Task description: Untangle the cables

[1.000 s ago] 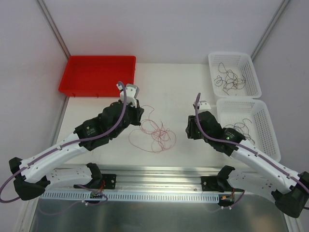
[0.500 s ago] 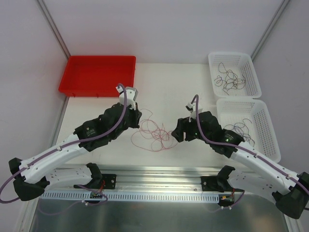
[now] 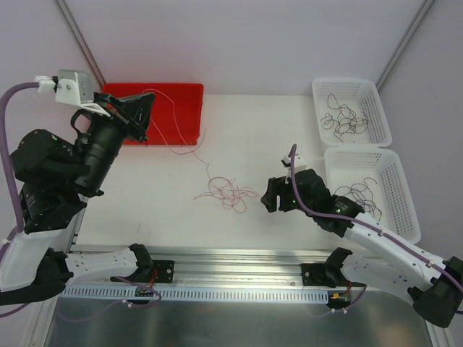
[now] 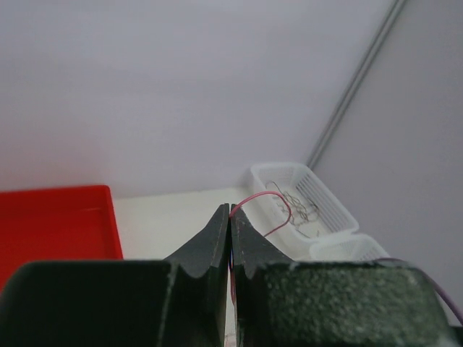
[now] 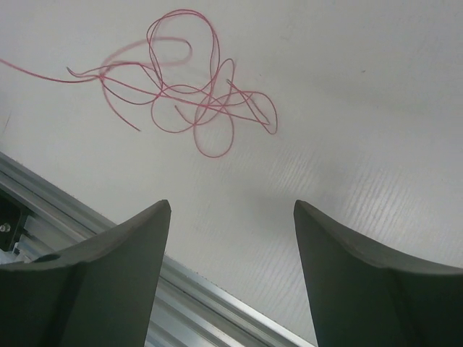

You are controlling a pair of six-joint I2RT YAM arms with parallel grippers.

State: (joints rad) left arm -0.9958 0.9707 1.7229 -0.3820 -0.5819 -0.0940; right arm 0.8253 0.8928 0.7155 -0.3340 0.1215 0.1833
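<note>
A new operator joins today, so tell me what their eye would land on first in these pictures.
The left gripper, raised high at the far left by the red tray, is shut on a pink cable that trails down to the pink tangle in the middle of the table. The right gripper hangs open just right of that tangle. Two white baskets at the far right hold dark wires.

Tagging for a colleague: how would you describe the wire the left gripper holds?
Find the red tray at the table's far left. By it, the raised left gripper pinches one pink wire that drops to the tangle mid-table. It alone rises off the table.
</note>
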